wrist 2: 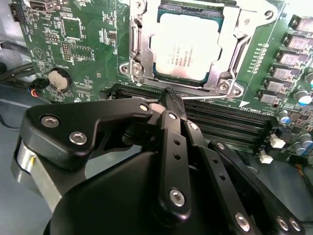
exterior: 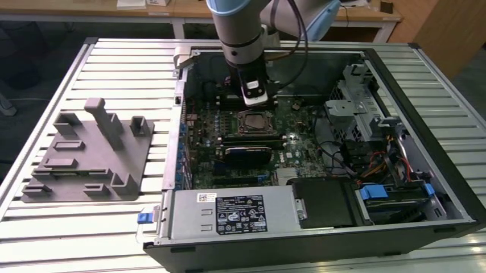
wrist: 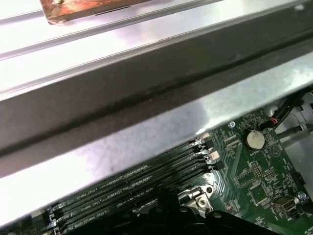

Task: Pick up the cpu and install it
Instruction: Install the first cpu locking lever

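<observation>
The cpu (wrist 2: 185,46), a pale silver square chip, lies flat inside the motherboard socket's metal frame (wrist 2: 142,54). In the exterior view the cpu (exterior: 253,121) sits in the middle of the open computer case. My gripper (exterior: 256,102) hangs just above the board, close behind the socket. In the second wrist view my black gripper (wrist 2: 168,95) has its fingertips (wrist 2: 172,100) pressed together over the memory slots beside the socket, shut with nothing between them. The cpu is apart from the fingertips.
A grey plastic fixture (exterior: 87,159) with upright posts lies on the slatted table at the exterior view's left. Around the socket the case (exterior: 395,68) holds a power supply (exterior: 227,213), a drive cage (exterior: 365,114), memory slots (wrist 2: 220,122) and a coin battery (wrist 2: 58,78).
</observation>
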